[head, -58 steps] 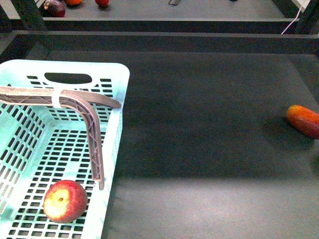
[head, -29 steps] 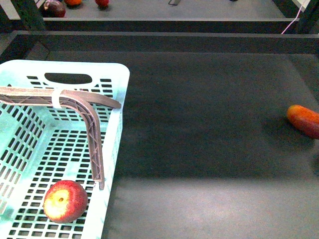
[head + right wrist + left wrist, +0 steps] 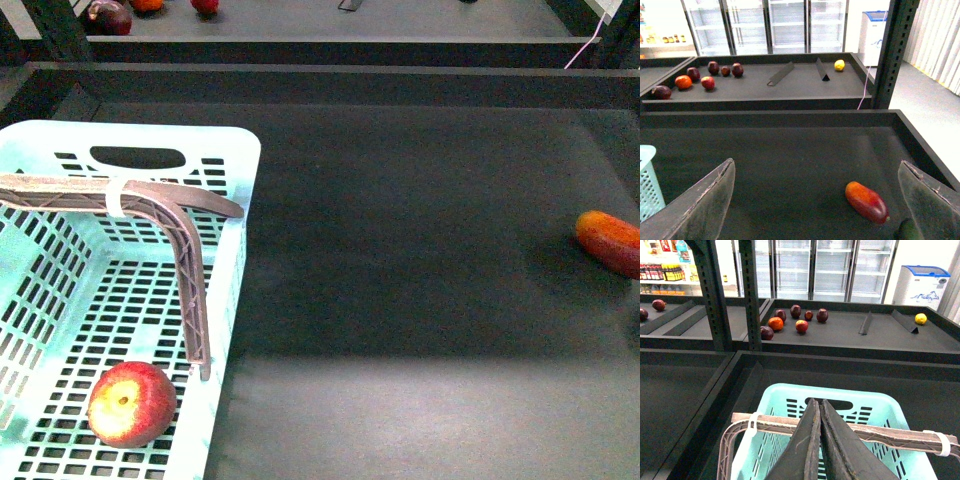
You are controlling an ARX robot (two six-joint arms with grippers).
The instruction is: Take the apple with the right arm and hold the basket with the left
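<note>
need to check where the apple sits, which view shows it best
The front view: the apple lies whole and unblocked on the slotted floor of the basket, near its right wall. The left wrist view shows the basket's far end and handle but no apple; the right wrist view catches only a basket corner.

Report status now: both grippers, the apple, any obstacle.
Left gripper shut, empty, above mint-turquoise slotted plastic basket. Right gripper open, empty. Round red-yellow apple on basket floor. No obstacle seen.

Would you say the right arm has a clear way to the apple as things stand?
Probably yes. The apple lies uncovered on the floor of the basket, open from above; the handle slants beside it, not over it. The right gripper is open and empty but far across the bin.
</note>
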